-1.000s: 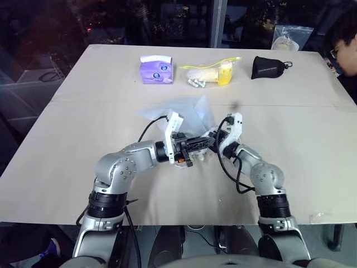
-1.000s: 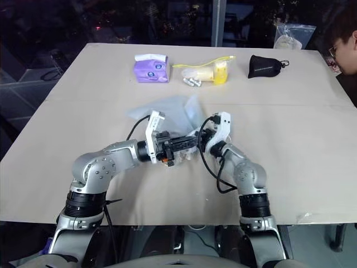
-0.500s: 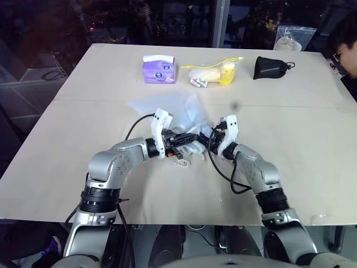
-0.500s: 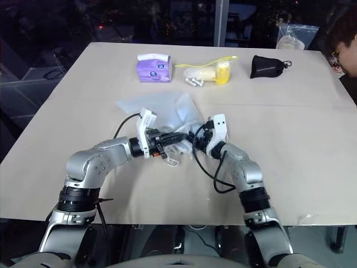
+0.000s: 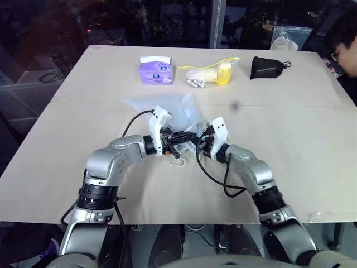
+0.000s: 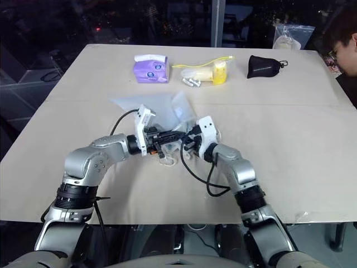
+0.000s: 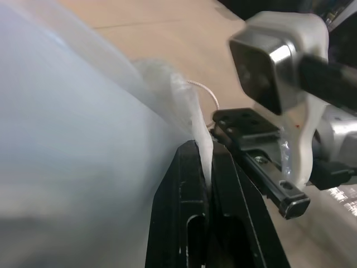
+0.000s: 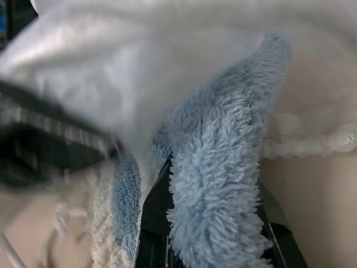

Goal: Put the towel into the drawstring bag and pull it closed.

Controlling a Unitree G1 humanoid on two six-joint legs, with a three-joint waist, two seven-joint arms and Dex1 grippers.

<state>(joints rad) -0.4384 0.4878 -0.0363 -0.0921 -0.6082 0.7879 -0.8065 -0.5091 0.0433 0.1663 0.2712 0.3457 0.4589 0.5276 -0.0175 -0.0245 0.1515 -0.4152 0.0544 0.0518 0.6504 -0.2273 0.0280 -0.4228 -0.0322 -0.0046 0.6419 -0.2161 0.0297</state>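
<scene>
Left gripper [image 7: 205, 167] pinches the drawstring bag's [image 5: 167, 106] gathered rim shut; right gripper [image 8: 212, 223], closed on the towel [image 8: 223, 167], sits at the bag's mouth.

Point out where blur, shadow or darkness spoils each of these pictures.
Left wrist view: the drawstring bag is a pale out-of-focus haze; the pinching left gripper reads sharper. Right wrist view: the towel fibres are crisp, while the cloth above smears into soft white. Eye views: the table is evenly lit, with a small dark smudge on it; beyond its far edge, near black.
</scene>
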